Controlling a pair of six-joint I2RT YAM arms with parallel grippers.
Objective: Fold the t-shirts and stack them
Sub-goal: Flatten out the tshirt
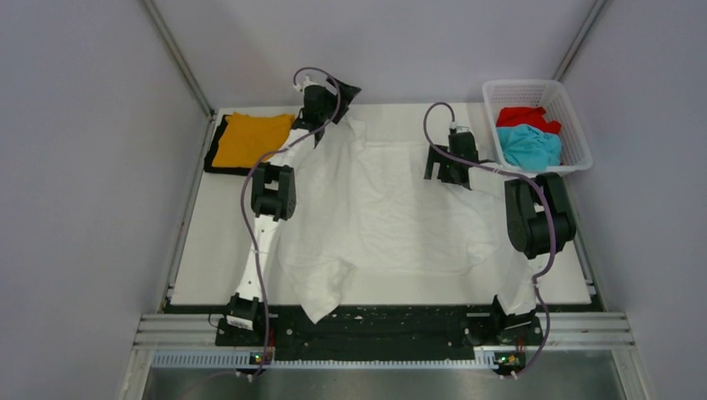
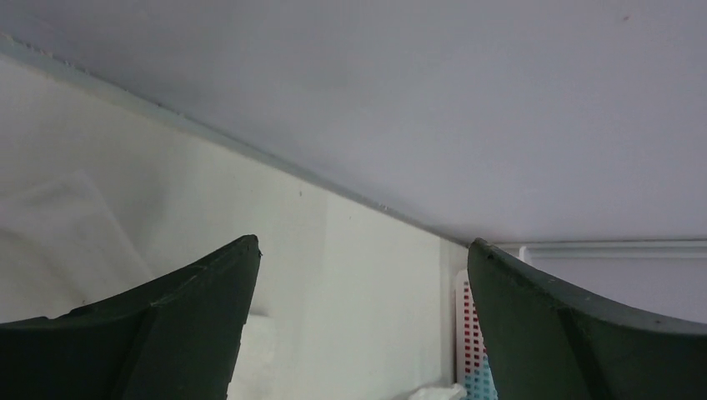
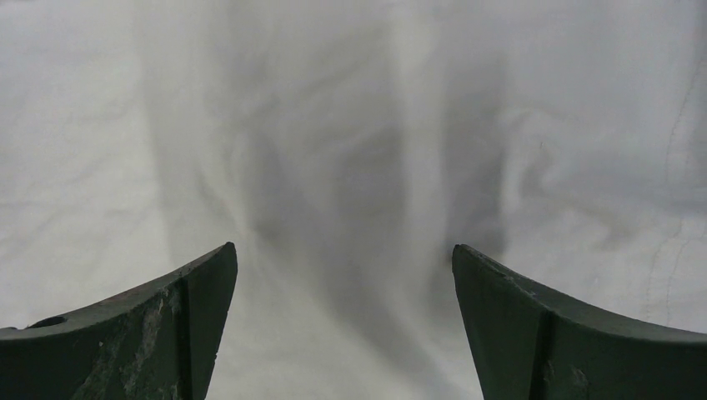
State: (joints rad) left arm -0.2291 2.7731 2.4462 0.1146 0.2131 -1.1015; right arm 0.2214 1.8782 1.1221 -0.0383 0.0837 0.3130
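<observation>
A large white t-shirt (image 1: pixel 392 208) lies spread over the middle of the table, one part hanging over the front edge. A folded orange t-shirt (image 1: pixel 250 137) lies on a black t-shirt (image 1: pixel 218 143) at the far left. A red t-shirt (image 1: pixel 521 117) and a teal t-shirt (image 1: pixel 529 146) lie in the basket. My left gripper (image 1: pixel 340 98) is open and empty at the shirt's far left corner; in the left wrist view (image 2: pixel 363 243) it points along the back edge. My right gripper (image 1: pixel 444 175) is open and empty just above the white t-shirt (image 3: pixel 333 125), as the right wrist view (image 3: pixel 343 248) shows.
A white lattice basket (image 1: pixel 534 87) stands at the far right corner and also shows in the left wrist view (image 2: pixel 467 325). Grey walls close in the table at the back and both sides. A black rail runs along the front edge (image 1: pixel 392 321).
</observation>
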